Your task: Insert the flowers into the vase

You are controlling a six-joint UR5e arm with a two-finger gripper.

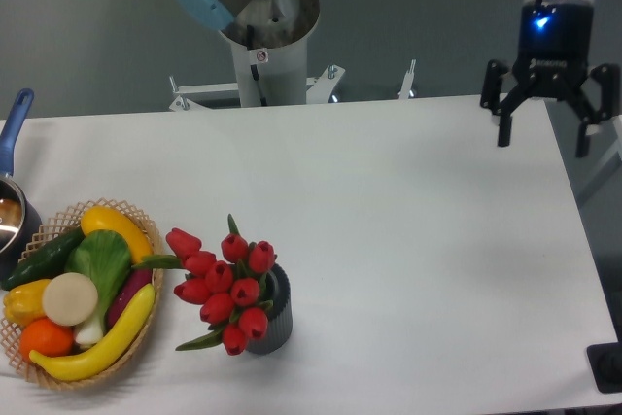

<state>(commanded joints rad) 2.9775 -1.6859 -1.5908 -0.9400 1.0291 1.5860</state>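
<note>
Over on the far left edge there's a pot (10, 211) with a blue handle, only partly in frame, and right next to it a wicker basket (58, 376) sitting on the white tabletop (408, 269), loaded with veg: a banana, a couple of yellow peppers, a cucumber, a white onion, something orange and a leafy green thing. Just to the right of the basket are the flowers (222, 289), a bunch of red closed tulips with thin green leaves, and their stems go down into the vase (275, 316), a small dark grey ribbed cylinder standing upright near the front of the tabletop. The heads flop out to the left and are wider than the vase itself. Behind all that, at the back, is the big metal robot base column (264, 41). Way over at the upper right, the end effector (549, 123) hangs above the tabletop's back right corner, fingers spread wide and pointing down, holding nothing, well apart from the flowers and vase.
</note>
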